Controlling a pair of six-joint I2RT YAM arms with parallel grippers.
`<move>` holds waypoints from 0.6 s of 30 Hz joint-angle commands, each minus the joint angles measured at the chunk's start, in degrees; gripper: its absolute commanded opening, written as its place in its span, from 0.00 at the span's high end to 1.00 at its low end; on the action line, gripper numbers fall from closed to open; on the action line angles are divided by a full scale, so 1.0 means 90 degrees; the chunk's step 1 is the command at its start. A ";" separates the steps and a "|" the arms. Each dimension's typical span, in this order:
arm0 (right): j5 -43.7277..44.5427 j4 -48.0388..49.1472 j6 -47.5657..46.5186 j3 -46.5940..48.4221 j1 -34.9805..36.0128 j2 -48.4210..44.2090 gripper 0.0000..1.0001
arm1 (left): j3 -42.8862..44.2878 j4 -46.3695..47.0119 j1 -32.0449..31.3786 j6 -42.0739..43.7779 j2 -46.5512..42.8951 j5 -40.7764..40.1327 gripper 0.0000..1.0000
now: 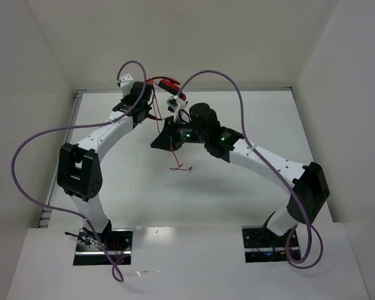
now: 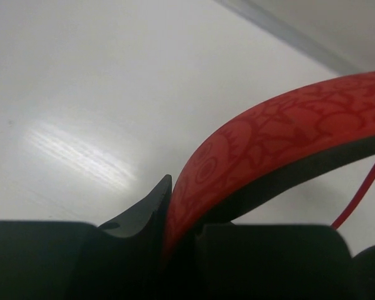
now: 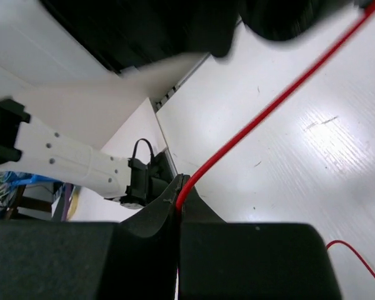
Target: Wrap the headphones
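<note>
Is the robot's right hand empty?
No, the right hand is shut on the thin red cord, which runs out from between its fingers.

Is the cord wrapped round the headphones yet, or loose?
Loose. The cord runs straight through the shut right end effector, and its tail lies uncoiled on the table.

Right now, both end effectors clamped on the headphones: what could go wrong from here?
1. The right end effector pinches the thin cord, which runs straight from it; more pull could strain it or slip it out.
2. The left end effector holds the curved headband at one spot, so it could pivot.
3. The cord's free end trails loose and could tangle.
</note>
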 commanded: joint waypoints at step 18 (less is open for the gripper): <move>0.2934 0.2479 -0.0068 -0.3031 0.0275 -0.0813 1.00 | 0.2014 0.0701 0.1183 -0.1298 -0.0758 0.3651 1.00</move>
